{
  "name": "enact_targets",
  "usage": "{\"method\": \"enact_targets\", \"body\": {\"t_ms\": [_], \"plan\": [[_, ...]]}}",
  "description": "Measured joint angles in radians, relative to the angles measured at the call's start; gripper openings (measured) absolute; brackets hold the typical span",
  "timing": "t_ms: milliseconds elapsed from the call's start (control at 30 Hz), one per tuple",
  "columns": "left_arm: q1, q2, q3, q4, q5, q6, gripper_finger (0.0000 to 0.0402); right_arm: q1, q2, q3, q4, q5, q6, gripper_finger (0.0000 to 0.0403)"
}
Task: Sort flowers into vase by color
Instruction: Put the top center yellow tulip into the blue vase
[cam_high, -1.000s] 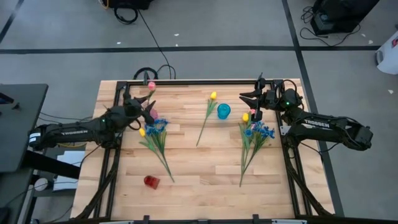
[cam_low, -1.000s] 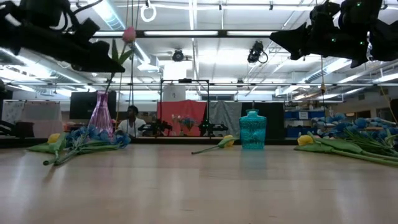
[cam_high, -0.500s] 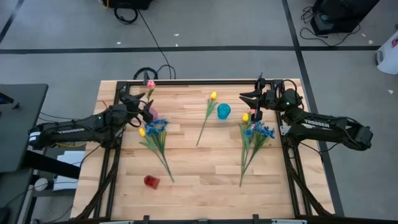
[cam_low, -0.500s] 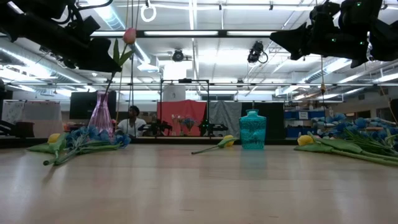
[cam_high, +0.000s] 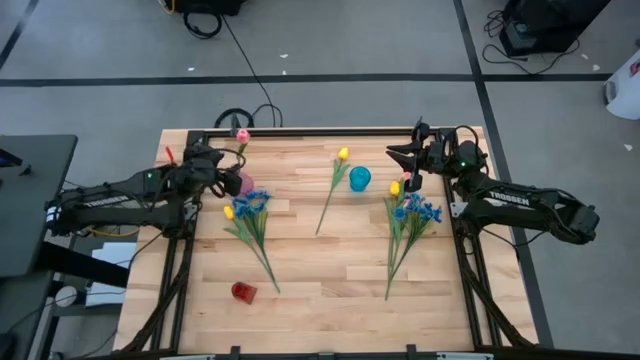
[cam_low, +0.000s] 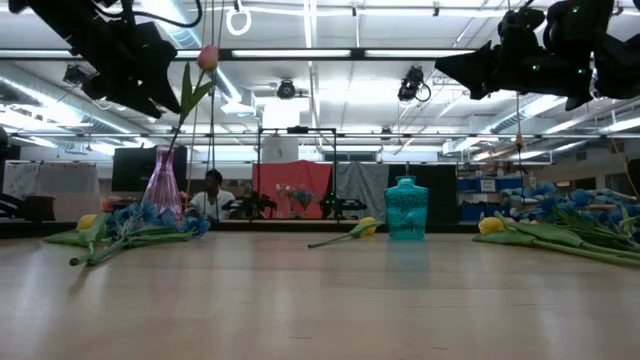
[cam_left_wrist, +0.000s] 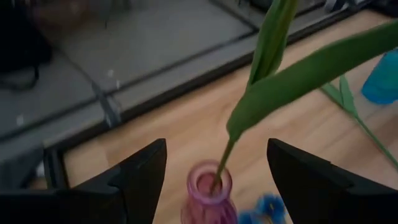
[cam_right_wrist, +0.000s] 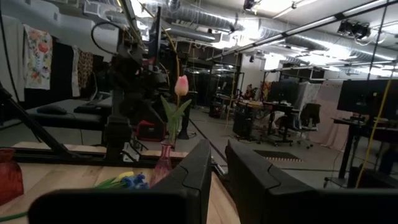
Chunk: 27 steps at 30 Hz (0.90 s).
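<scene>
I count three vases: a red vase (cam_high: 243, 291) nearest, then a pink vase (cam_high: 244, 184) holding one pink tulip (cam_high: 242, 135), and a blue vase (cam_high: 360, 179). Three yellow tulips (cam_high: 343, 154) and two blue sprays (cam_high: 252, 202) lie on the table (cam_high: 320, 270). My left gripper (cam_left_wrist: 214, 163) is wide and empty above the pink vase; my right gripper (cam_right_wrist: 218, 163) is narrow.

— How is the light behaving across the views?
— Ceiling strip lights (cam_low: 310, 52) are glaring in the low view, silhouetting both arms; the table (cam_high: 330, 270) is lying evenly lit from above
— Any blur?
— The left wrist view is smearing softly; the pink tulip's leaves are soft too
</scene>
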Motion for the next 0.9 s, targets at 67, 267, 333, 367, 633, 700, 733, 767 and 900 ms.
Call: {"method": "enact_targets", "body": {"t_ms": [67, 267, 333, 367, 633, 700, 733, 767, 900], "plan": [[0.0, 0.035, 0.041, -0.076, 0.035, -0.076, 0.0284, -0.016, 0.0, 0.0, -0.009, -0.005, 0.0, 0.0065], [0.0, 0.132, 0.111, -0.22, 0.202, -0.243, 0.0279, -0.069, 0.0, 0.0, -0.015, -0.013, 0.0, 0.0065], [0.0, 0.16, 0.115, -0.265, 0.264, -0.312, 0.0274, -0.087, 0.0, 0.0, -0.019, -0.023, 0.0, 0.0065], [0.0, 0.173, 0.115, -0.281, 0.298, -0.34, 0.0271, -0.094, 0.0, 0.0, -0.021, -0.024, 0.0, 0.0065], [-0.021, 0.283, 0.115, -0.213, 0.592, -0.397, 0.0251, -0.128, 0.0, 0.0, -0.022, -0.024, 0.0, 0.0065], [-0.04, 0.312, 0.115, -0.145, 0.642, -0.396, 0.0249, -0.13, 0.0, 0.0, -0.02, -0.024, 0.0, 0.0065], [-0.049, 0.328, 0.115, -0.103, 0.665, -0.397, 0.0248, -0.131, 0.0, 0.0, -0.02, -0.024, 0.0, 0.0065], [-0.058, 0.344, 0.115, -0.06, 0.689, -0.397, 0.0248, -0.131, 0.0, 0.0, -0.02, -0.024, 0.0, 0.0065], [-0.085, 0.418, 0.115, 0.098, 0.766, -0.416, 0.0248, -0.13, 0.0, 0.0, -0.02, -0.024, 0.0, 0.0065]]}}
